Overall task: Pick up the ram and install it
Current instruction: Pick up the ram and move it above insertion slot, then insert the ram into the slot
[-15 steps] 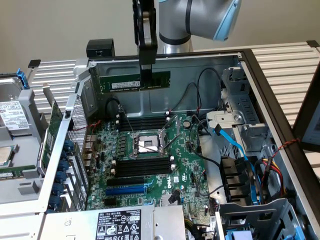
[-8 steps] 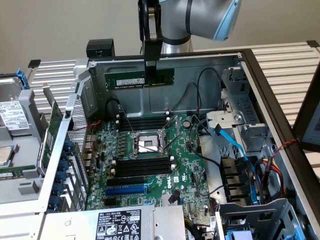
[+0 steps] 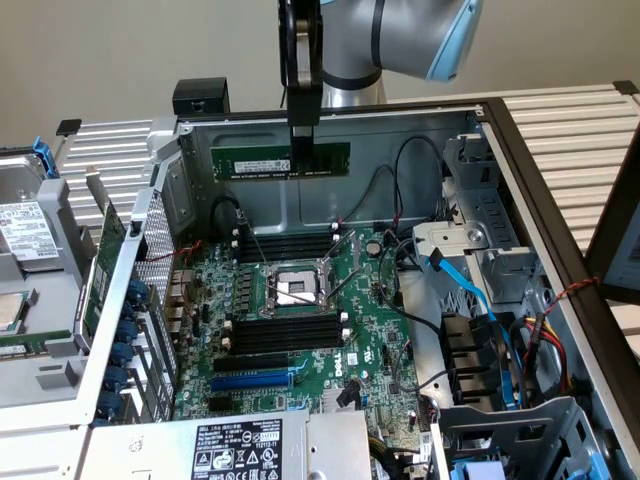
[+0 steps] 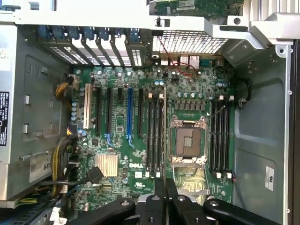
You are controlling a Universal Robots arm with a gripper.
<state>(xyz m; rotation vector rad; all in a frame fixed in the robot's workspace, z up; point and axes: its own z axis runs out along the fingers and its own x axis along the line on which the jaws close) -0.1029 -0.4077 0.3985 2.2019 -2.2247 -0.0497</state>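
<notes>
A plain beige wall (image 3: 120,50) stands behind a pale slatted surface (image 3: 575,130), all in soft, even light.

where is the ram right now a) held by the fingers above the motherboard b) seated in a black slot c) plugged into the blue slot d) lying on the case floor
a: the ram is pinched in the fingers, up in the air over the motherboard.

Clear room above the motherboard (image 3: 372,345); black cables (image 3: 420,325), seemingly loose, crowd the exterior view's right
</notes>
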